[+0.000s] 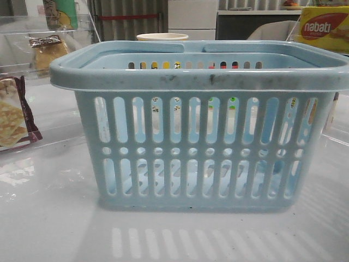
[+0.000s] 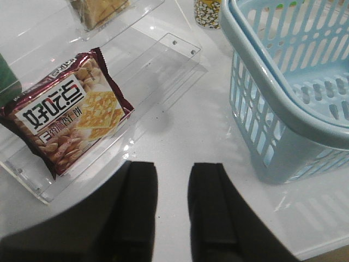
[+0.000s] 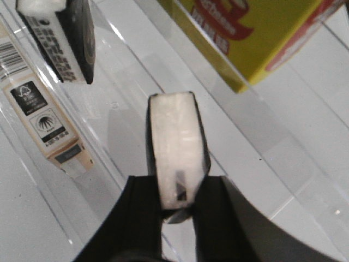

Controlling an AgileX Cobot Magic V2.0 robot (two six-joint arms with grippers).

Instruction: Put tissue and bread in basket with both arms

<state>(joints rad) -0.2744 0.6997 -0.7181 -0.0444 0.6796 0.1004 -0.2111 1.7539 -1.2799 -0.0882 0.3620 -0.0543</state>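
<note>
A: Basket (image 1: 202, 136) first: pale blue plastic, slotted walls, a row of round holes across the middle, a thick scuffed rim with flat handles. It fills the centre of the front view and sits on a glossy white surface (image 1: 49, 218).

B: And the bread (image 1: 48, 52)?

A: At about ten o'clock from the basket, well apart from it, a golden-brown loaf in a clear packet with a dark label strip, lying on a clear acrylic shelf.

B: The tissue?

A: The right claw (image 3: 177, 202) is clamped on the tissue (image 3: 177, 147), a flat pack seen edge-on, white along the edge with black faces. A yellow box (image 3: 256, 33) lies at one o'clock from it, and a cream carton (image 3: 43, 120) with black printed symbols at nine o'clock.

B: The left side?

A: The left claw (image 2: 172, 210) stands parted, with nothing between its matte black fingers (image 2: 136, 207), above the bare white surface. A glossy maroon cracker packet (image 2: 68, 112) lies in a clear tray at eleven o'clock from it; the basket corner is at two o'clock.
</note>
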